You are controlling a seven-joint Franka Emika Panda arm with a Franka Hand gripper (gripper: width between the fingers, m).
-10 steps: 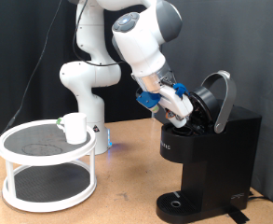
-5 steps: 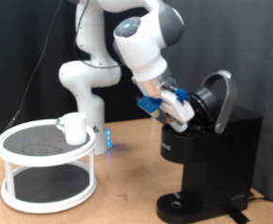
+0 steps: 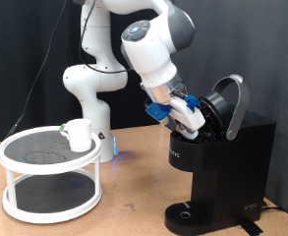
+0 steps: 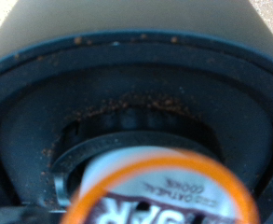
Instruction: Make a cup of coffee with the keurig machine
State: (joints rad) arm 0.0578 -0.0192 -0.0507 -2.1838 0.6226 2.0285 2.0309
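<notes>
The black keurig machine (image 3: 227, 162) stands at the exterior view's right with its domed lid (image 3: 230, 103) hinged up. My gripper (image 3: 196, 120), with blue and white fingers, reaches down at a slant into the open pod chamber under the lid. In the wrist view a white pod with an orange ring (image 4: 164, 196) fills the near edge, right over the round black chamber (image 4: 127, 103), which is speckled with coffee grounds. My fingers do not show in the wrist view. The white cup (image 3: 79, 135) stands on the round rack at the exterior view's left, far from the gripper.
A white two-tier round rack with a dark mesh top (image 3: 50, 187) stands on the wooden table at the left. The robot's white base (image 3: 92, 93) stands behind it, with a small blue light (image 3: 115, 149) beside it. The machine's round drip base (image 3: 188, 214) is at the bottom.
The gripper has shifted only slightly at the open chamber. The cup, the rack and the raised lid have not moved.
</notes>
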